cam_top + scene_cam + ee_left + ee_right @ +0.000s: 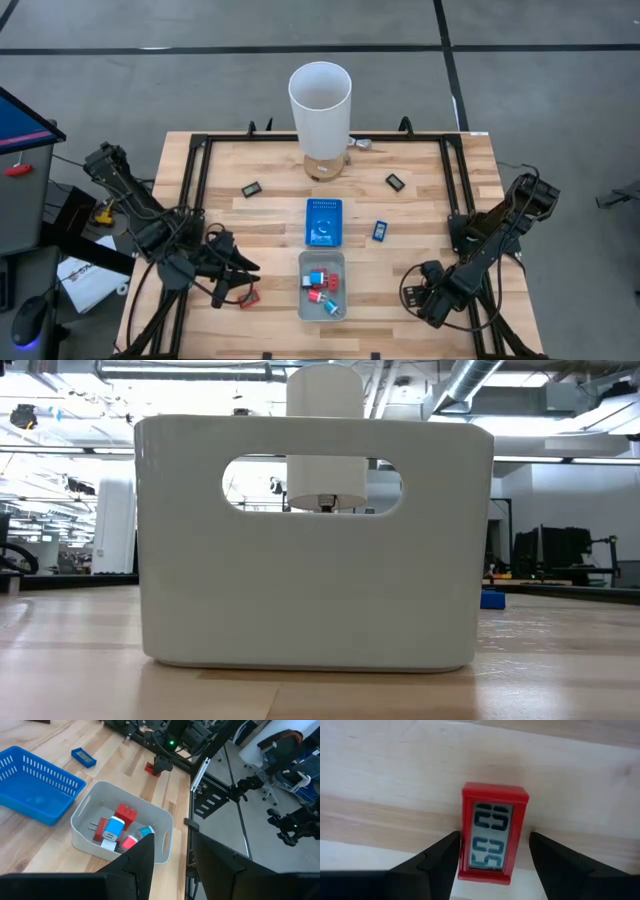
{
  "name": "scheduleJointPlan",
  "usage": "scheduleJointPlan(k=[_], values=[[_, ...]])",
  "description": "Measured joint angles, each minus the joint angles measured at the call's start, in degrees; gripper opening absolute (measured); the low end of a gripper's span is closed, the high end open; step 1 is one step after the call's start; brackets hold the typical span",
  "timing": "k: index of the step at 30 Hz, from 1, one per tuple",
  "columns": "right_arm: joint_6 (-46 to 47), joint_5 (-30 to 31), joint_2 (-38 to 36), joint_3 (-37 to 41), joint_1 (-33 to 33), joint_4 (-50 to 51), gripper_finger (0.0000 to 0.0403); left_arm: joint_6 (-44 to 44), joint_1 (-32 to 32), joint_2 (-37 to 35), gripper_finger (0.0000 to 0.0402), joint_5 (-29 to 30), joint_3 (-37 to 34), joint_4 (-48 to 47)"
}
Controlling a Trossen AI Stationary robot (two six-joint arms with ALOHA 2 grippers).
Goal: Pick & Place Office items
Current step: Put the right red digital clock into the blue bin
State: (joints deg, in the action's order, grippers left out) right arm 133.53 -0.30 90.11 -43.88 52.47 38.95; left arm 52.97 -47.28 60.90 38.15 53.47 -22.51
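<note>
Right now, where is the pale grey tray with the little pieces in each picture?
High view: the pale grey tray sits low in the middle, just below the blue tray.
Low view: it fills the middle, right in front of the camera.
Left wrist view: lower middle.
Right wrist view: not in it, as far as I can tell.
Shared landmark: the blue tray beside it, in the high and left wrist views.
</note>
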Motion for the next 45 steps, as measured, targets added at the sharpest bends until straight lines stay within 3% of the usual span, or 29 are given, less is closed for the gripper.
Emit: scheduleJointPlan(k=[6, 15, 24, 35, 45], values=[[0.5, 0.0, 0.0, 0.0, 0.0, 0.0, 0.0213, -0.1, 0.1, 0.0, 0.0131, 0.0, 0.0, 0.0], [0.9, 0.2, 0.0, 0.0, -0.1, 0.1, 0.0139, -0.1, 0.1, 0.0, 0.0131, 0.0, 0.0, 0.0], [-2.1, 10.0, 0.2, -7.2, -3.8, 4.5, 0.0149, -0.1, 0.1, 0.0, 0.0131, 0.0, 0.0, -1.1], [-25.2, 17.8, 0.1, -20.9, -18.3, 10.4, 0.0144, 3.0, -1.3, 0.0, 0.0131, -0.5, -0.1, -7.1], [-52.6, 17.6, 0.1, -30.2, -36.2, 7.1, 0.0145, 8.1, -3.1, 0.1, 0.0131, -0.5, -7.8, 0.3]])
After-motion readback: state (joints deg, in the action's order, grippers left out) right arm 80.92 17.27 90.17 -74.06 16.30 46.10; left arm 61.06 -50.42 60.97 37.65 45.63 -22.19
